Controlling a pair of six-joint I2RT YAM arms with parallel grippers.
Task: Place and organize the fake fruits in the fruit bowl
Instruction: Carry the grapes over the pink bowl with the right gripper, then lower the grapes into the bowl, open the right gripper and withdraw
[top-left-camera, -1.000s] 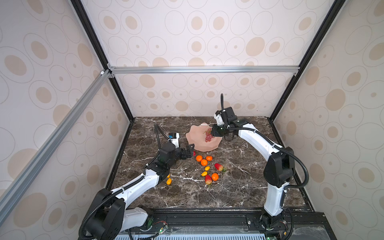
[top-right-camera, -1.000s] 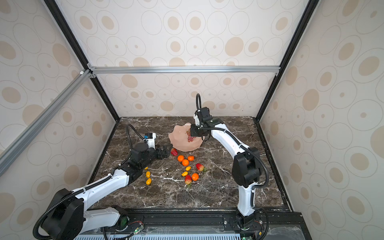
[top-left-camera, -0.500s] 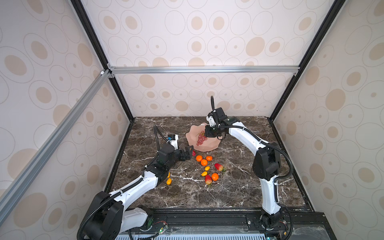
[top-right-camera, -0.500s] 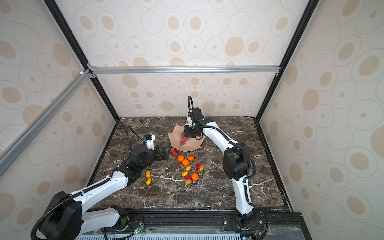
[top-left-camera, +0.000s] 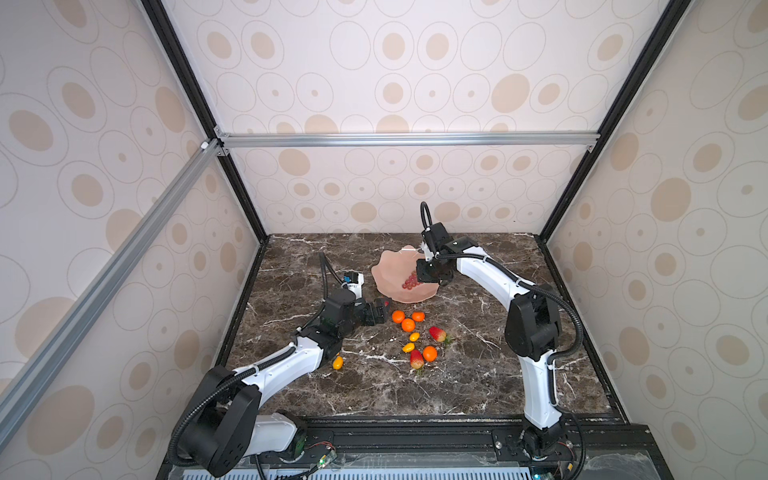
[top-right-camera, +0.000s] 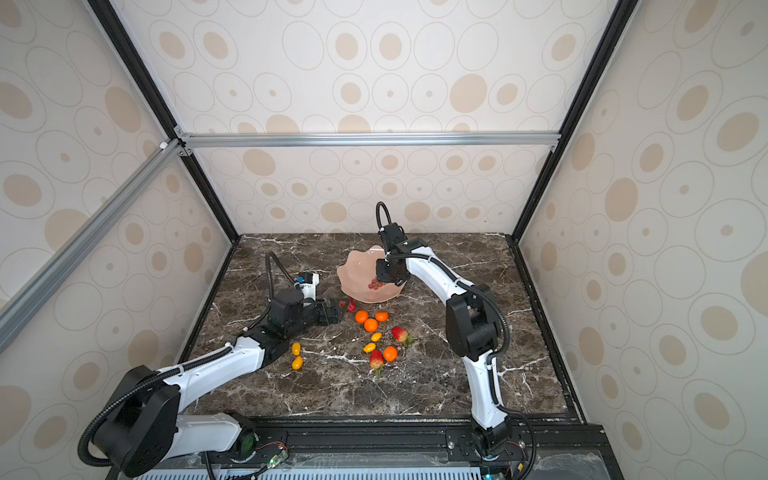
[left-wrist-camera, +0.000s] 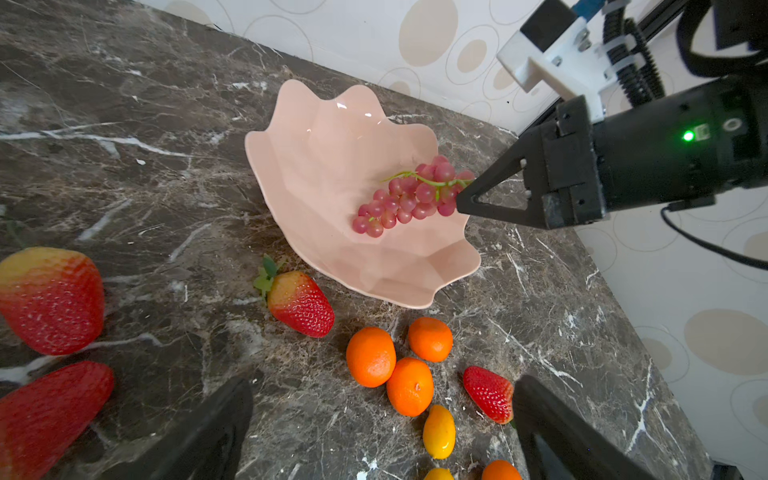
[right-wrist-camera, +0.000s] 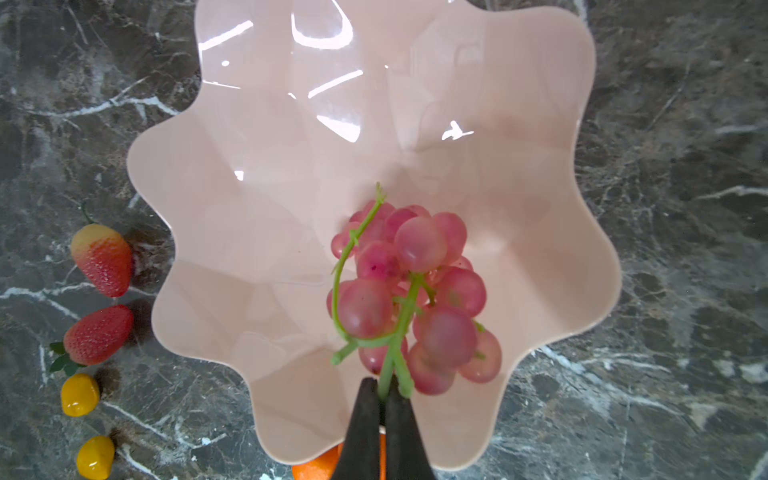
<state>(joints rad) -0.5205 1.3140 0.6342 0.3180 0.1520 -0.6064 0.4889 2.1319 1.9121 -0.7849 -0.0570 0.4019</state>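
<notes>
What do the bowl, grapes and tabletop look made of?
The fruit bowl: glossy pale pink with sharp highlights; glazed ceramic or hard plastic, unclear which.
The grape bunch: translucent pink-red beads on a green moulded stem; likely plastic.
The tabletop: dark brown with white veins, low sheen; marble or a marble-look laminate.

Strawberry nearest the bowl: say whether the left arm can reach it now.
Probably yes: the left gripper is open, the strawberry lies just ahead of it, and nothing stands between them.

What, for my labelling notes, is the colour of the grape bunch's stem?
Light green. The stem shows best in the right wrist view.
</notes>
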